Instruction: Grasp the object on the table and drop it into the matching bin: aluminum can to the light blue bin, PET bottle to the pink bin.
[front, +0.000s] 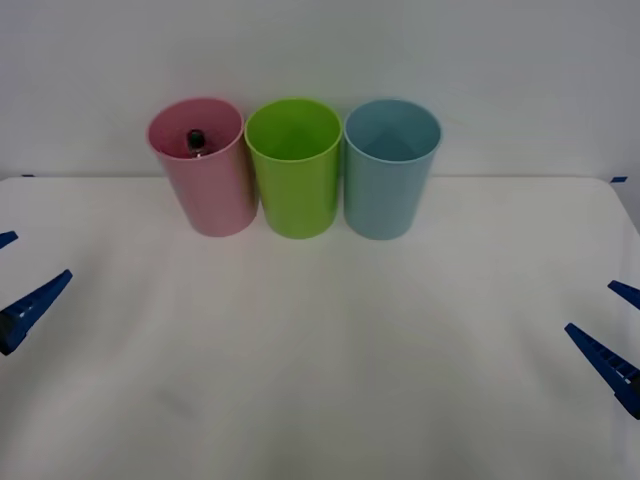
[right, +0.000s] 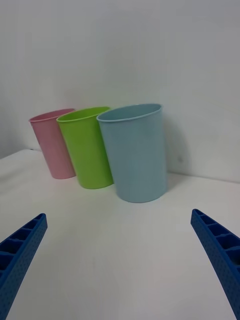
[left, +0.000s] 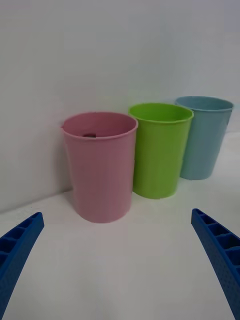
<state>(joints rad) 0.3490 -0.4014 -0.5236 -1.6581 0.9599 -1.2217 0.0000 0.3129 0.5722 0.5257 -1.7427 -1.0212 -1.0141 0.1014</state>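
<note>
The small clear plastic PET bottle (front: 196, 141) with black cap is seen inside the tall pink plastic bin (front: 213, 190) at far left, beside the lime green bin (front: 295, 185) and light blue bin (front: 388, 185); the drop is judged complete. The left gripper (left: 117, 265) and right gripper (right: 117, 265) are held spread and empty at the near edges of the white table (front: 320, 360). The bottle's cap is revealed from above in the front view, whereas the right wrist view presents bin walls alone.

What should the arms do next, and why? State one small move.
Probably draw the left arm further back, holding the right arm parked. The PET bottle already sits inside the pink bin, its black cap showing below the rim. The left end effector and right end effector are open, apart from the bins, at the table edges.
</note>
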